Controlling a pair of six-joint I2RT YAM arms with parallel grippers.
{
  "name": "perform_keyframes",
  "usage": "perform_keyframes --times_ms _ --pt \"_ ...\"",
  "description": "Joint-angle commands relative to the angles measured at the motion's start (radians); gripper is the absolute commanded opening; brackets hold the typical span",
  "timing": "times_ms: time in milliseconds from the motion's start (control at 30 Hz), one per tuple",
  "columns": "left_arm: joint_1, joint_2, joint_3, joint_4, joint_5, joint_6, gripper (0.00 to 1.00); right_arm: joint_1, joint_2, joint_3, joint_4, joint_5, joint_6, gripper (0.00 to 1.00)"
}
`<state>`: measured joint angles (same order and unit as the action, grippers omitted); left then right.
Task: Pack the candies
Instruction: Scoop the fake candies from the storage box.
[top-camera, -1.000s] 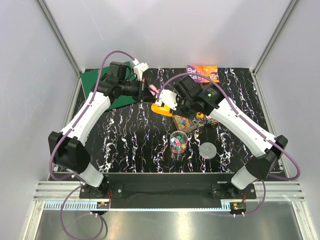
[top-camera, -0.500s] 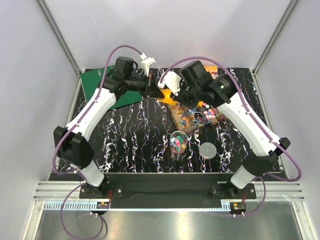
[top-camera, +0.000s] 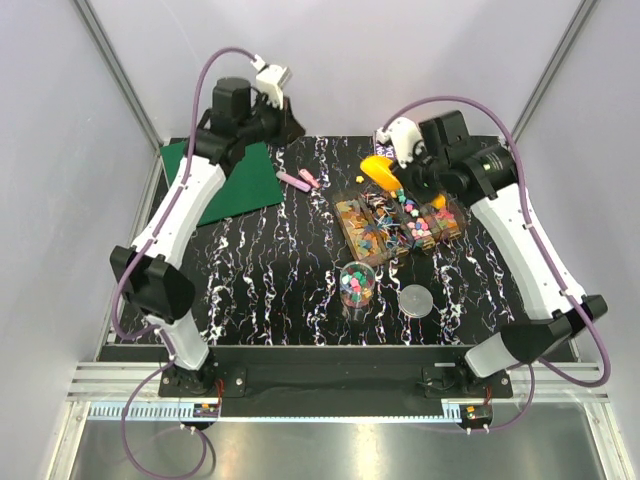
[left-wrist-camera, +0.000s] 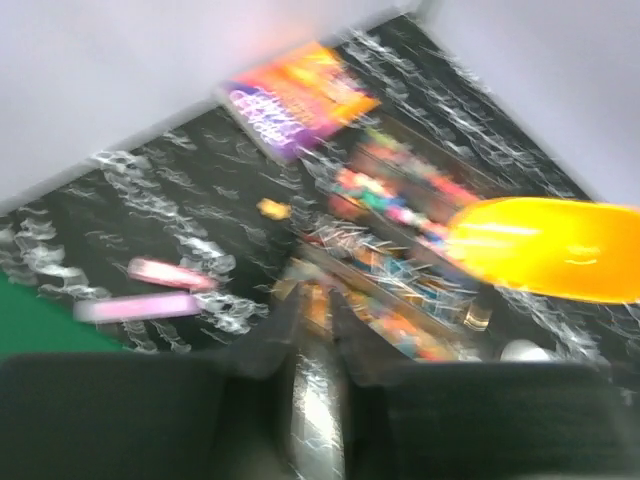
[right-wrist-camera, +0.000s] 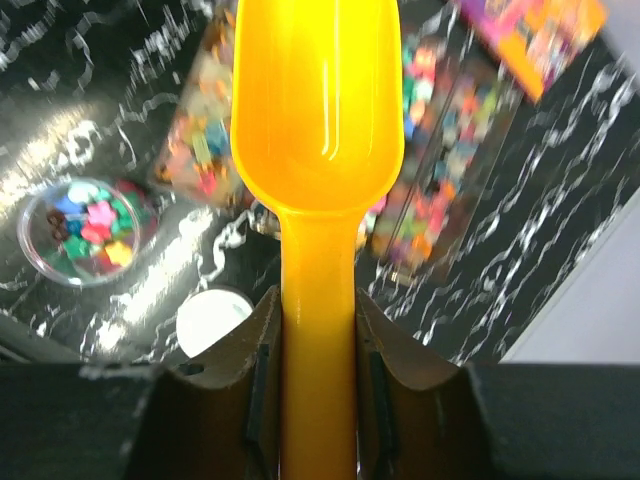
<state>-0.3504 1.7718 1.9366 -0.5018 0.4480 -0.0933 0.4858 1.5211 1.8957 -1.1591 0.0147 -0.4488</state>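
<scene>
Over the far right part of the black marbled table (top-camera: 270, 270), the right gripper (right-wrist-camera: 318, 300) has its two fingers (right-wrist-camera: 262, 345) clamped on the handle of the yellow scoop (right-wrist-camera: 318, 100), one to each side. The scoop's bowl points away from the wrist and looks empty and glossy inside. From above, the scoop hangs just beyond the far edge of the wooden tray (top-camera: 347, 228), where most of the candies (top-camera: 415, 228) lie in a loose, many-coloured heap. More of them sit in the clear cup (top-camera: 357, 285), which stands nearer than the tray, with a round white lid (top-camera: 417, 300) just to its right and off the cup. The left gripper (top-camera: 285, 120) is raised at the far left, well apart from tray and cup, above the green mat (top-camera: 235, 185) and the two pink highlighters (top-camera: 300, 180). Its wrist view is blurred: the fingers look close together with nothing between them, but I cannot tell whether they are fully closed. A bright printed packet (left-wrist-camera: 295, 95) lies at the far edge. The step in hand seems to be scooping from tray to cup, with the scoop between loads. The next move likely calls for lowering the bowl into the heap at a shallow tilt and pushing under a small load. That load must then be carried level to the cup, whose mouth looks scarcely wider than the scoop, so the pour needs care.
</scene>
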Motion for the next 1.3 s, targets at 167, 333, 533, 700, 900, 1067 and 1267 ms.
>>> perform_keyframes --times_ms 167,333,533,700,900,1067,1267 --pt "-0.027 -0.043 -0.524 0.239 -0.080 0.069 0.00 -0.088 -0.039 -0.199 -0.095 0.033 0.079 0.00" --pt "-0.096 -0.012 -0.659 0.348 -0.075 0.043 0.00 -0.124 0.068 -0.141 -0.207 0.011 0.064 0.00" --pt "-0.140 0.075 -0.648 0.414 -0.046 -0.026 0.00 -0.130 0.189 -0.040 -0.338 0.013 0.068 0.00" --pt "-0.165 0.106 -0.636 0.436 -0.048 -0.075 0.00 -0.128 0.232 -0.024 -0.396 0.045 0.093 0.00" --pt "-0.191 0.112 -0.668 0.437 -0.037 -0.088 0.00 -0.130 0.252 -0.064 -0.429 0.077 0.101 0.00" --pt "-0.222 0.127 -0.683 0.445 -0.031 -0.095 0.00 -0.130 0.244 -0.115 -0.458 0.103 0.099 0.00" --pt "-0.251 0.155 -0.686 0.468 -0.026 -0.138 0.00 -0.130 0.208 -0.194 -0.465 0.111 0.101 0.00"
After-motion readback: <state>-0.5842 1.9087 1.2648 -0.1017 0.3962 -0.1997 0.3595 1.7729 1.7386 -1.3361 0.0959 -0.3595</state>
